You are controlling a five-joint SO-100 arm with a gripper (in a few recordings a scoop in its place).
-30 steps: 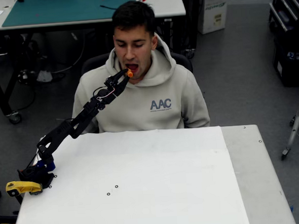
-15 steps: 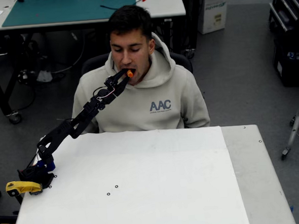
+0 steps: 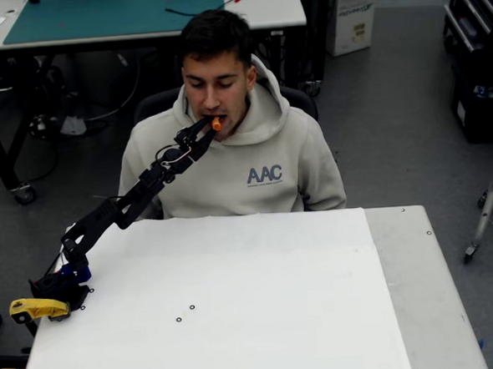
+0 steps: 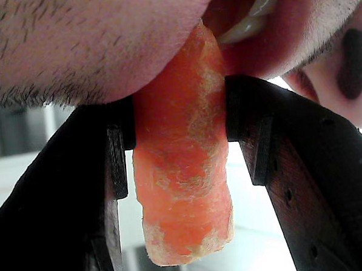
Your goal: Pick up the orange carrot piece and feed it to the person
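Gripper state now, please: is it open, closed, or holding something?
Gripper: closed on the orange carrot piece, whose tip is at the person's mouth.

My hand (image 3: 210, 127) grips the orange carrot piece (image 3: 216, 124) at the mouth of the person (image 3: 227, 144), who sits at 12 o'clock behind the white counter (image 3: 237, 302).

In the overhead view the white worktop (image 3: 262, 309) takes up the lower frame, with a greyer strip (image 3: 425, 291) along its 3 o'clock side. Toward 9 o'clock the arm's dark base (image 3: 62, 286) sits at the edge, a yellow clamp (image 3: 36, 309) just beside it. Two small dark rings (image 3: 185, 313) lie toward 7 o'clock of centre.
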